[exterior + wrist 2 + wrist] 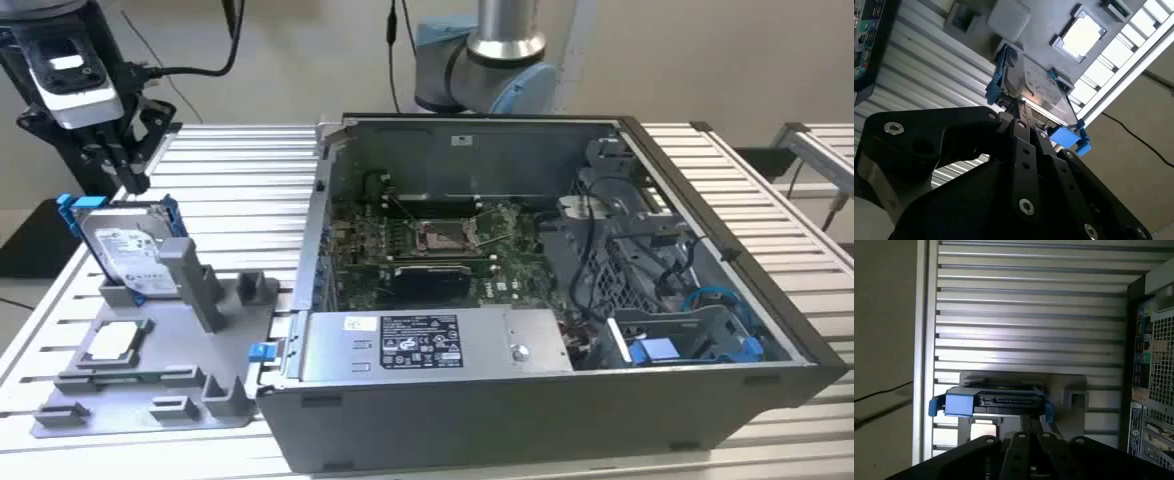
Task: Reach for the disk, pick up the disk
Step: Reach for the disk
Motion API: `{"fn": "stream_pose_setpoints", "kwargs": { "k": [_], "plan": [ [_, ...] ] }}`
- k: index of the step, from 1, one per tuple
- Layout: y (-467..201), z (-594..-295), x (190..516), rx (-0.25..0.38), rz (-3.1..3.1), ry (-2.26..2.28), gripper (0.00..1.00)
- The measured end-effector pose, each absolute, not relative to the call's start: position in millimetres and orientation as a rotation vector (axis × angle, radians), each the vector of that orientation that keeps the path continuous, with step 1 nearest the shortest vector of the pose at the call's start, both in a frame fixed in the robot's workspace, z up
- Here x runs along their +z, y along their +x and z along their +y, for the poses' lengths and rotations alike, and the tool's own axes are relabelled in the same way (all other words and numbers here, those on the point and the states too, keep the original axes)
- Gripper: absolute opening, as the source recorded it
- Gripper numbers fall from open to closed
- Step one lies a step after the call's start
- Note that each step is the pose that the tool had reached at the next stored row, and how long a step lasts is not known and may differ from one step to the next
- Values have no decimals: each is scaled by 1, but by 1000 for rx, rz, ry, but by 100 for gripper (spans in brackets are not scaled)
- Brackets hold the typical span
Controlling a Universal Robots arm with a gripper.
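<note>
The disk (130, 247) stands on edge in a slot of the grey holder (160, 385) at the exterior view's left, a silver-grey drive with a white label in a bright blue bracket. My gripper (130, 177) hangs just above its top edge, apart from it, fingers drawn together with nothing between them. In the second wrist view the fingertips (1017, 106) point at the upper edge of the disk (1036, 85). In the first wrist view the disk (999, 402) shows edge-on just beyond the fingers (1029, 426).
A small square silver chip (114, 340) lies on the holder nearer the camera. The open computer case (534, 300) stands to the exterior view's right, holding a blue bracket (667, 350). The slatted table (240, 170) ends close beside the holder on the left.
</note>
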State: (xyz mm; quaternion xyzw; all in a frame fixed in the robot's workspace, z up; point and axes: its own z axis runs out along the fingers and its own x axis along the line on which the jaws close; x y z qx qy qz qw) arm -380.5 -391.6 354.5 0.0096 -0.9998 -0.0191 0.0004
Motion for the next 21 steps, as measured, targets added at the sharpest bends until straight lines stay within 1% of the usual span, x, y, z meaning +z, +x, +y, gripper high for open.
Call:
{"fn": "stream_pose_setpoints", "kwargs": {
  "k": [15, 21],
  "plan": [
    [-381, -389, 354, -60, -3140, 30, 0],
    [-405, -387, 354, -60, -3140, 30, 0]
  ]
}}
